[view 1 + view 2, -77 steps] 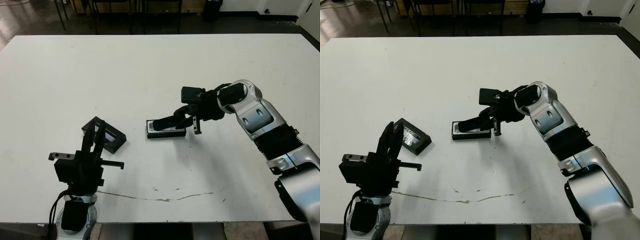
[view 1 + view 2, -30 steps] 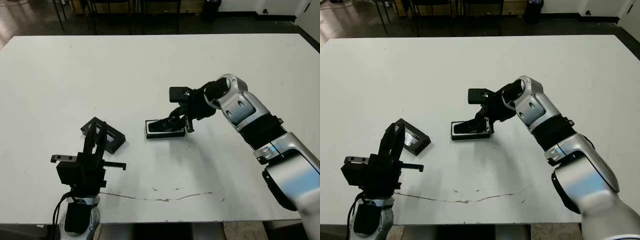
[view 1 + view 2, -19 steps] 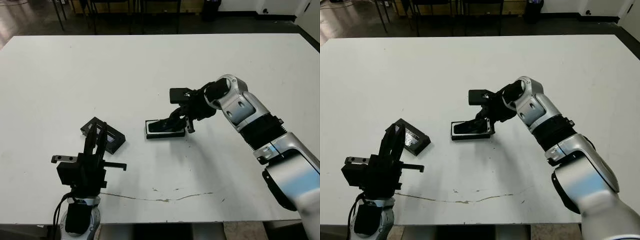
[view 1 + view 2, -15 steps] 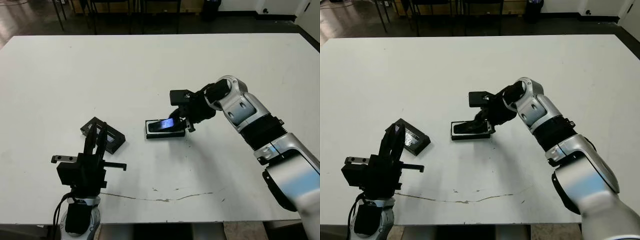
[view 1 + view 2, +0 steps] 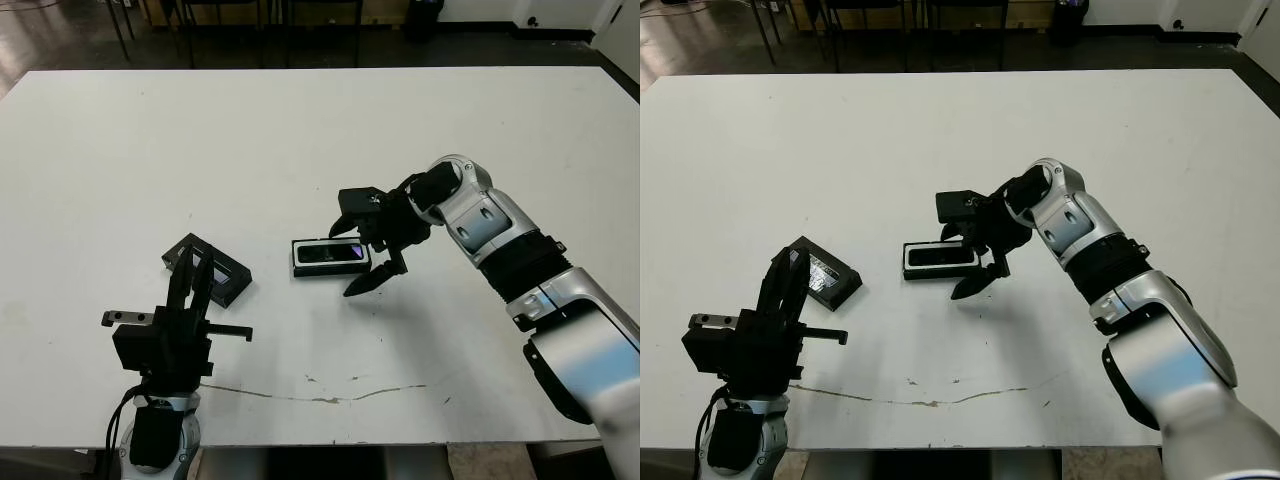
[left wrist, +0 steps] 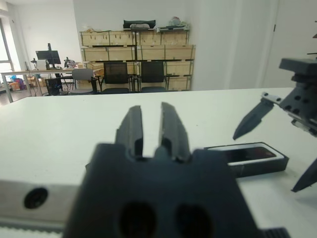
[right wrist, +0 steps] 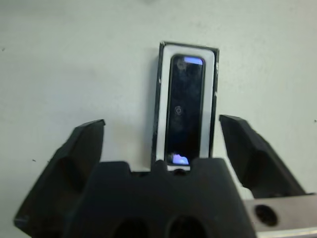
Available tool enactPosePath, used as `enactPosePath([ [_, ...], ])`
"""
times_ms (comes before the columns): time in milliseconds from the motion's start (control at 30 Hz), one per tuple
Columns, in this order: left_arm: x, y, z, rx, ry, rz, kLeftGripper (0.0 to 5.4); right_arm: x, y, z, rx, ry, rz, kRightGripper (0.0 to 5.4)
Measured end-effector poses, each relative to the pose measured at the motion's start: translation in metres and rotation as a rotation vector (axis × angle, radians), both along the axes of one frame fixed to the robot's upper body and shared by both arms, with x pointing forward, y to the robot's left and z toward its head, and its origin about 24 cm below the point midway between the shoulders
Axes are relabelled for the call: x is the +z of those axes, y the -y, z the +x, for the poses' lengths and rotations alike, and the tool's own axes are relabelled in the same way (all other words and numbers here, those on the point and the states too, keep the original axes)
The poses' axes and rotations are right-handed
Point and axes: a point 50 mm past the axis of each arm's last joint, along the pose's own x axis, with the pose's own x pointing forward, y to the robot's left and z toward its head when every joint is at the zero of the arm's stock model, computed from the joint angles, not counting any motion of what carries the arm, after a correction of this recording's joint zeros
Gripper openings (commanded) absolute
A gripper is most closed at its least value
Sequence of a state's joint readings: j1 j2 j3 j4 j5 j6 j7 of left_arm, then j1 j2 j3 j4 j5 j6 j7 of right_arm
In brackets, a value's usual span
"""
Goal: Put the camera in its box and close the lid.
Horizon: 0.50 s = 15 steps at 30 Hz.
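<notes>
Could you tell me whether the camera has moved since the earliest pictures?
Yes. The camera was propped at a slant on the box; now it lies flat inside it, released by the open right gripper.

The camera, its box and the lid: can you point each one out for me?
camera (image 7: 187, 109), right wrist view, middle of its dark face.
box (image 7: 161, 99), right wrist view, white inner edge beside the camera.
lid (image 5: 823, 273), right eye view, its glossy window.
</notes>
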<state>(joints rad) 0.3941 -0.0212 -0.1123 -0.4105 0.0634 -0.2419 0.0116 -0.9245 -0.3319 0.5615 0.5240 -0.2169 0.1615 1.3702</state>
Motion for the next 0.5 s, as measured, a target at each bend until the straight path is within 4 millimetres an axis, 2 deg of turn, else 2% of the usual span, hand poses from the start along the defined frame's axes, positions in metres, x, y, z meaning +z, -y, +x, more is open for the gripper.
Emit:
enactPosePath([
  [200,0.000,0.000,0.000,0.000,0.000,0.001,0.00,0.018,0.008,0.001,-0.038,0.117,0.122,5.39],
  [300,0.000,-0.001,0.000,0.003,0.000,0.003,0.00,0.033,0.022,0.001,-0.164,0.116,0.307,5.39],
  [400,0.001,-0.003,0.000,0.012,0.001,0.003,0.00,0.046,0.042,-0.003,-0.305,0.189,0.462,5.39],
  [500,0.002,-0.006,0.000,0.020,0.005,0.001,0.00,0.047,0.059,-0.016,-0.447,0.265,0.573,5.02],
])
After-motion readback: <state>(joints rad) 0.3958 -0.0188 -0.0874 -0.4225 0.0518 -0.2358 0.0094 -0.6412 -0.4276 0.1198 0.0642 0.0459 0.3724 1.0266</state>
